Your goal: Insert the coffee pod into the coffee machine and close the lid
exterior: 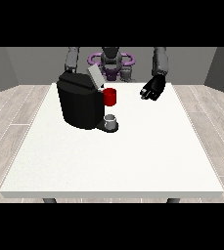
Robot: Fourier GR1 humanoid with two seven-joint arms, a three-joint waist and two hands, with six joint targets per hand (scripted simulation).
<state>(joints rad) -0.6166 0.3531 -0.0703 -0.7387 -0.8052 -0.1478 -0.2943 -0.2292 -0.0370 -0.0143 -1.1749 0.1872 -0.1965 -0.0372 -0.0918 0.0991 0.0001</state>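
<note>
The large white worktop [133, 161] carries a black, boxy coffee machine [79, 102]. A small grey cup-shaped thing [111, 119] (whether it is the pod I cannot tell) sits on the machine's base. Above it shows a red thing at the machine [110, 97], beside the raised grey lid [95, 75]. Farther back, the black hand at the view's right [152, 89] hovers with curled fingers, holding nothing.

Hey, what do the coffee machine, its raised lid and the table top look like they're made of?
The coffee machine looks like black plastic, slightly glossy, with soft highlights along its rounded edges. Its raised lid is light grey with a pale sheen, so it may be brushed metal or grey plastic; the view leaves that open. The table top looks like white matte laminate or painted board, with an even, reflection-free surface.
</note>
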